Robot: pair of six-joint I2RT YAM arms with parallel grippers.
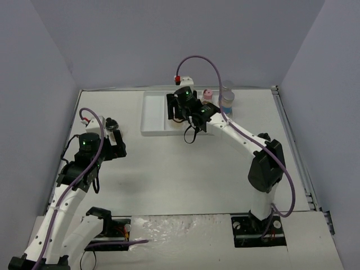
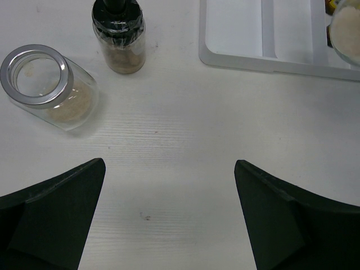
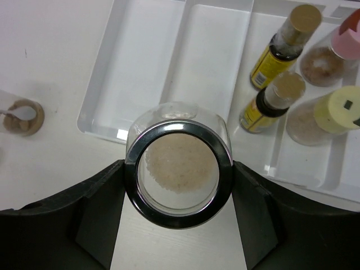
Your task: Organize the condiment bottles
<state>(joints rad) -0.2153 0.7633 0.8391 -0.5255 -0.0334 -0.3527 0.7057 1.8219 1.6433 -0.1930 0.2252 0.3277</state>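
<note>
White worktop [image 1: 185, 174], with a white divided tray [image 1: 153, 112] toward its far edge.

Arms: my right arm stretches long across the worktop to the tray's near rim. My left arm is folded short at the left side, well apart from the tray.

Right end effector [image 3: 179, 166]: clamped on a clear jar [image 3: 179, 185], one finger against each side of its silver rim. Tan powder shows through the top. The jar sits over the tray's near rim; I cannot tell whether it touches anything.

Left end effector [image 2: 169, 169]: fingers wide apart, nothing between them, bare worktop below.

Right wrist view only: two amber bottles [image 3: 284, 48] with tan caps stand in one right-hand compartment. A pink-capped jar [image 3: 332, 53] and a yellow-capped jar [image 3: 326, 115] stand in the next one over.

Top view only: a blue-labelled clear bottle [image 1: 226, 98] is near the tray's far right corner, just beside the pink cap. Whether it is in or out of the tray I cannot tell.

Left wrist view only: a second clear jar [image 2: 48, 87] of tan powder and a black-capped bottle [image 2: 119, 36] are on the worktop left of the tray. They are near each other but not touching.
</note>
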